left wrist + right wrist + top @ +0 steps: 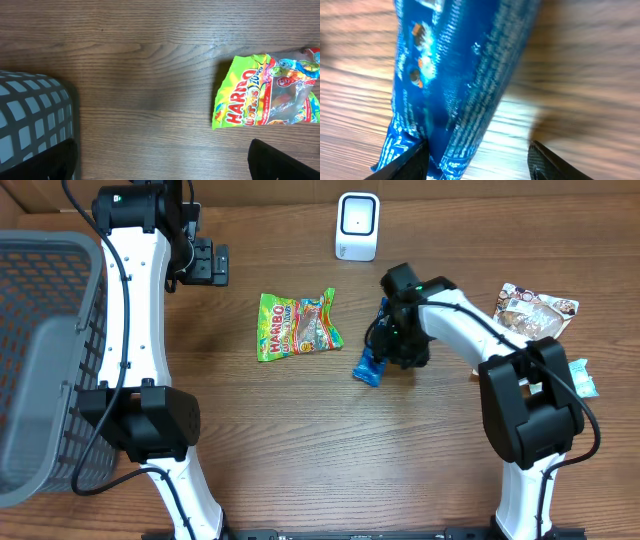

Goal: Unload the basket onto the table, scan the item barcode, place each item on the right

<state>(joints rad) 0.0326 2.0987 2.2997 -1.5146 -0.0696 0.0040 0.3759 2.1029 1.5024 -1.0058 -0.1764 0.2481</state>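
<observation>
A blue snack packet (368, 367) lies on the wooden table right of centre. My right gripper (396, 345) is down over it. In the right wrist view the blue packet (460, 75) fills the left half and rests against the left finger (405, 162). Bare table shows between it and the right finger (550, 162), so the right gripper (477, 162) is open. The white barcode scanner (357, 227) stands at the back centre. My left gripper (205, 262) hovers open at the back left with nothing between its fingers (280, 162).
A green Haribo bag (297, 325) lies left of the blue packet, and the left wrist view shows the Haribo bag (267, 92) too. A grey mesh basket (40, 360) fills the left edge. A brown snack bag (535, 310) and a teal item (583, 377) lie at the right.
</observation>
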